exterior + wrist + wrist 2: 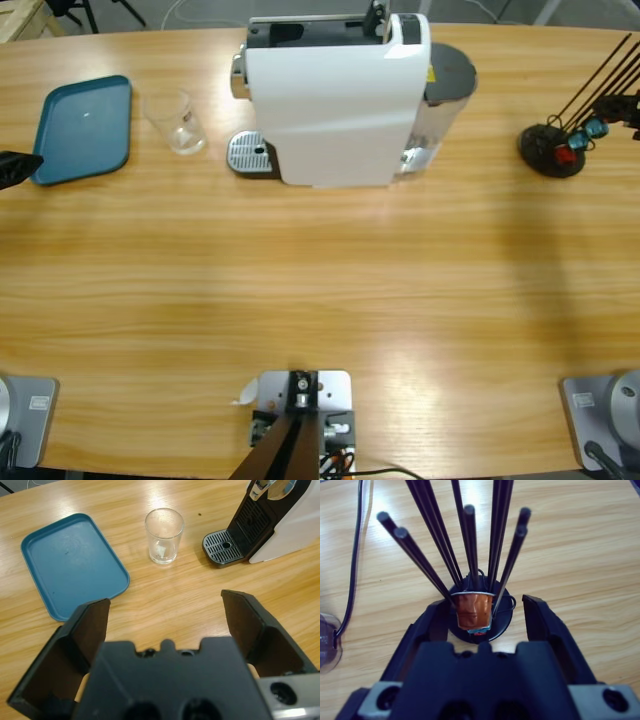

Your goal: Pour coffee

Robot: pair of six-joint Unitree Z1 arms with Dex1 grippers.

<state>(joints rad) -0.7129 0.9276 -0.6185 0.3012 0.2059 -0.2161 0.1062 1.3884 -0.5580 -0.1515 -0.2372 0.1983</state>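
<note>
Item: I had the right end effector [485, 611] spread wide around the orange capsule [472, 611] in its rack [470, 555], left end effector [165, 612] wide, facing the empty glass [164, 535] beside the coffee machine's drip tray [224, 547].

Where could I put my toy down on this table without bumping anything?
The wide bare wood in front of the coffee machine is free. The teal tray is empty too. It's crowded between the glass and the drip grate, and around the capsule rack.

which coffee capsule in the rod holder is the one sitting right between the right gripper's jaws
The orange-brown capsule, held among the black rods of the holder, sits between the open jaws. The blue and red capsules lie lower, mostly hidden beneath it.
</note>
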